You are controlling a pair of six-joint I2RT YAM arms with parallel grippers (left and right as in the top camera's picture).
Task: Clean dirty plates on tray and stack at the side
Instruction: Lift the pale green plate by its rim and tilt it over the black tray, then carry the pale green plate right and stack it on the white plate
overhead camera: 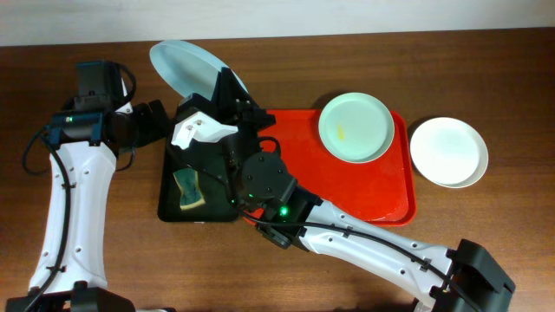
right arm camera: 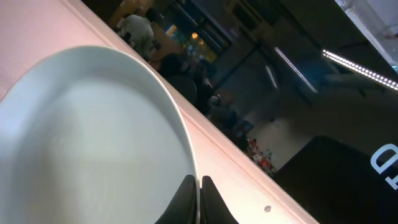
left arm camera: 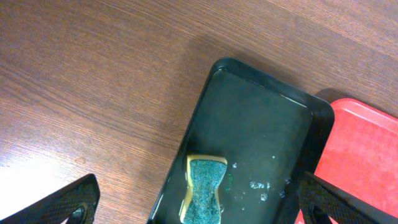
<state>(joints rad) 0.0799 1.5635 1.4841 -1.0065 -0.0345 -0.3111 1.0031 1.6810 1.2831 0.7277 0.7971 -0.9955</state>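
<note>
- R claw (right arm camera: 199,190) clamped on rim of pale mint plate (overhead camera: 186,68). Plate is tilted and lifted over far-left end of black tray (left arm camera: 261,124). The part of its face seen in the wrist view looks clean.
- L claw (overhead camera: 153,120) spread wide, nothing in it, hovering just left of black tray's far end over tabletop (overhead camera: 173,269).
- Sponge (overhead camera: 188,189), green top w/ yellow base, lies in near-left part of black tray, wet specks beside it.
- Red tray (overhead camera: 381,195) sits just right of black tray.
- 2nd mint plate (overhead camera: 355,127) lies flat in red tray's far-right part, small yellow smear near centre.
- White plate (overhead camera: 448,152) lies flat on tabletop, off red tray, just beside its right edge.
</note>
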